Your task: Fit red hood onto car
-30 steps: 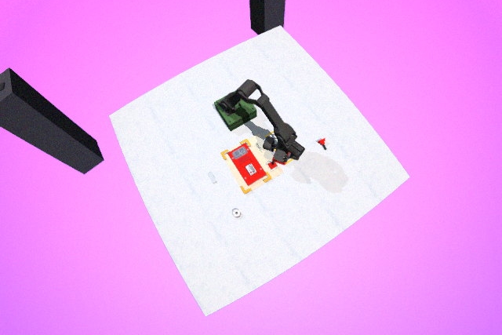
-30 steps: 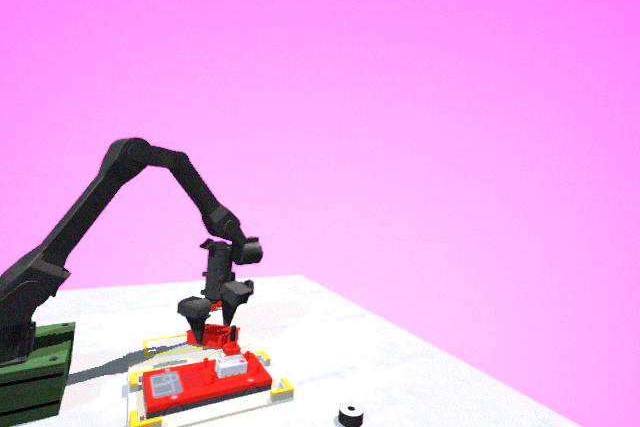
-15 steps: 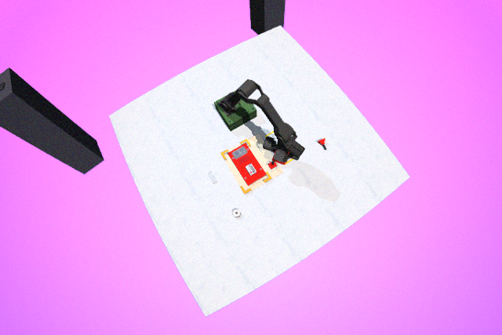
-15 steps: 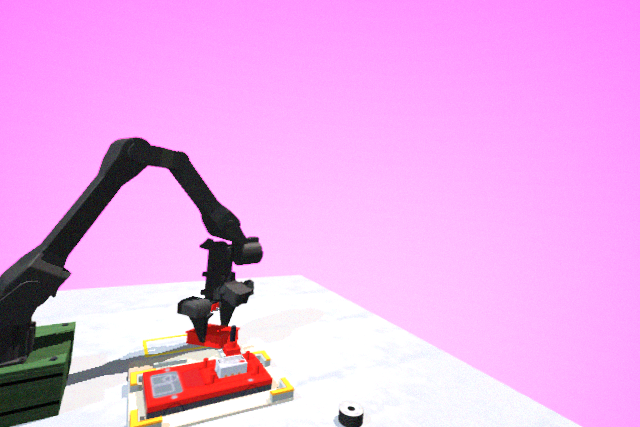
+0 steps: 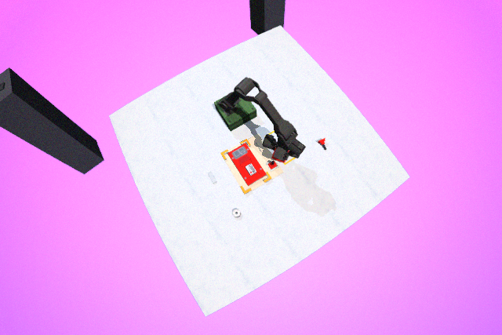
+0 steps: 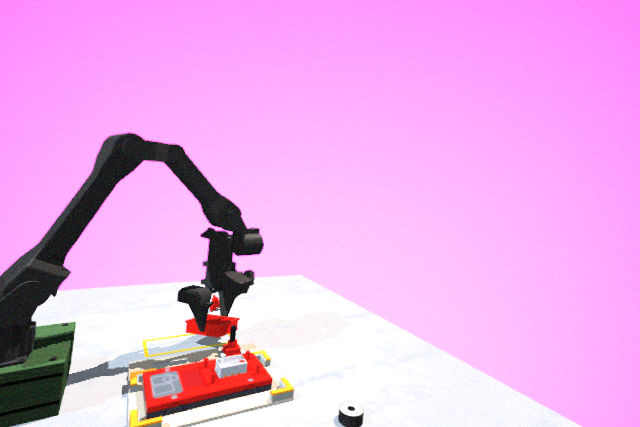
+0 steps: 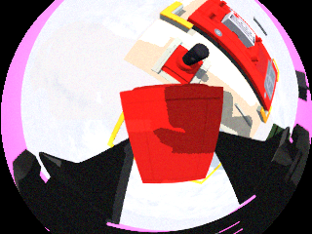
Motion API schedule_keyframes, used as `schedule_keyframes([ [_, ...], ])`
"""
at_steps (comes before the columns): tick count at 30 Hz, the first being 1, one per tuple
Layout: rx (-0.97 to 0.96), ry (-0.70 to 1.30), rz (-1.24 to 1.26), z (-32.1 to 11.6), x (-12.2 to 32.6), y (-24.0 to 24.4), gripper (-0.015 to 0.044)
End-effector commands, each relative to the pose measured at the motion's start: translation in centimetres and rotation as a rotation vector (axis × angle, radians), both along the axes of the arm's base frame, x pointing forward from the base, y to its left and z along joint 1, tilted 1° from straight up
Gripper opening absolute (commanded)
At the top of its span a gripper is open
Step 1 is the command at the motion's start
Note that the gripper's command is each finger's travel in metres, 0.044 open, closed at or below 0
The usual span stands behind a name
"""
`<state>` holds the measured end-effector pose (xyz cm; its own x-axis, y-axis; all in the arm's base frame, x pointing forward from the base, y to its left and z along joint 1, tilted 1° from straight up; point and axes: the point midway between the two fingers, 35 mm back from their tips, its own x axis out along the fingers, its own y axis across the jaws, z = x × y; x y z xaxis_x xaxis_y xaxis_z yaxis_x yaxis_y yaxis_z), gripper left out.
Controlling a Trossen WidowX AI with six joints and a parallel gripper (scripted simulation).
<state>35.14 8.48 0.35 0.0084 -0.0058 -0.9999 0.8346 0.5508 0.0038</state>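
Hood grasp in hand | Black gripper (image 5: 274, 148) (image 6: 214, 323) (image 7: 171, 146) grips the red hood (image 5: 279, 155) (image 6: 211, 326) (image 7: 172, 134) beside the jig (image 5: 278, 171) (image 6: 222, 408) (image 7: 141, 56) | Next move likely calls for a level lift, then alignment above the chassis pegs (image 6: 212, 376)

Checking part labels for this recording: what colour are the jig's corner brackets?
The corner brackets are yellow-orange, clearest in the exterior view.

Pink-violet backdrop (image 5: 405, 39) (image 6: 413, 102) — all around; pale, mottled tabletop (image 5: 182, 221) (image 6: 439, 370) (image 7: 63, 78); dark pillars (image 5: 49, 120).
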Motion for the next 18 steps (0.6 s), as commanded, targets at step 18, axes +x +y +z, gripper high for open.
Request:
schedule_keyframes([
  [18,0.003,-0.013,0.0,6.7,0.1,0.1,0.0],
])
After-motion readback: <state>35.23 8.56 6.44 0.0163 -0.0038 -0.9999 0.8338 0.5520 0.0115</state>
